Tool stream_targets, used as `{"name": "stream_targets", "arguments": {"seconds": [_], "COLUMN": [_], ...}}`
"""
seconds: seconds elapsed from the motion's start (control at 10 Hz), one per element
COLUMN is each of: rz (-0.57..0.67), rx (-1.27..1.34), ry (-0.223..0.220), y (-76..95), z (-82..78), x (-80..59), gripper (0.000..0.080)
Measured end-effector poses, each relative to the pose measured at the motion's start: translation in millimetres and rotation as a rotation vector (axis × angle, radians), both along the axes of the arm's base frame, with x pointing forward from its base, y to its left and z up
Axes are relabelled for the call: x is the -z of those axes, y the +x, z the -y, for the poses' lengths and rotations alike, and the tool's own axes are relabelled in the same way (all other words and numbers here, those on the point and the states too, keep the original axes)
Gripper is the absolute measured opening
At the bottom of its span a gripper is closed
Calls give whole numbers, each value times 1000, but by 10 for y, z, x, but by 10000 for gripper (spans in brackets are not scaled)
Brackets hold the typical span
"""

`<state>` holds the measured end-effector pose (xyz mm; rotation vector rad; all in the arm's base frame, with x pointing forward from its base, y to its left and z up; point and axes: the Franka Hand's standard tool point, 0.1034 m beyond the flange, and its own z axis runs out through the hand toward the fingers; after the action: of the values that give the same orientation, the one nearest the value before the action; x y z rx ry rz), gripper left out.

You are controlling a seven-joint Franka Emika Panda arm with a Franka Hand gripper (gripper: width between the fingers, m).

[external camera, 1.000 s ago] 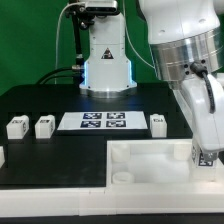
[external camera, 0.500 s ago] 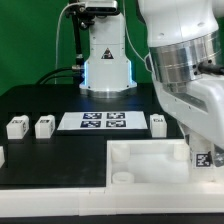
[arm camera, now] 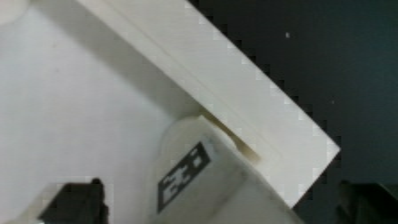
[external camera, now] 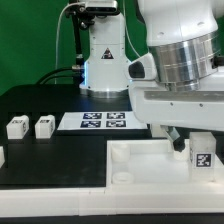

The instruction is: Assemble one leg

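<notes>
A small white leg (external camera: 201,158) with a black-and-white tag stands upright in the corner of the large white tray-like piece (external camera: 140,152) at the exterior view's right. My gripper (external camera: 199,148) is open around it, with a dark finger (external camera: 177,137) hanging beside it and a gap between. In the wrist view the leg (arm camera: 192,180) sits against the tray's rim (arm camera: 214,70), between my gripper's (arm camera: 217,205) dark fingertips (arm camera: 73,203), with space on both sides. Two more legs (external camera: 17,127) (external camera: 44,126) lie on the black table at the left.
The marker board (external camera: 105,121) lies at the table's middle, in front of the arm's white base (external camera: 105,65). Part of another white piece (external camera: 1,156) shows at the left edge. The wide hand body hides the table to the right of the marker board.
The hand has turned about the upright leg, and its body now spreads wide across the view. The leg's tag has kept its place and facing. The hand now hides the leg beside the marker board.
</notes>
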<state>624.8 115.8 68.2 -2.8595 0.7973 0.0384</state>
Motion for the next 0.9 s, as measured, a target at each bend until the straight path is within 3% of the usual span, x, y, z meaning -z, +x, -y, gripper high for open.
{"name": "stream_targets", "arguments": {"seconds": [0.2,0.4,0.5,0.6,0.7,0.9], "rz": [68,79,79,74,55,20], "rx": [-284,-294,-294,-263,-150,59], "ry": [-45,-49,-49,-45,-41,-37], "y": [12,-15,-14,-16,-22,-29], "z": [-40,-52,-49,-54,-48,-21], "x": [7,41,42,45,51,65], "gripper": [649,649,536,536,340,294]}}
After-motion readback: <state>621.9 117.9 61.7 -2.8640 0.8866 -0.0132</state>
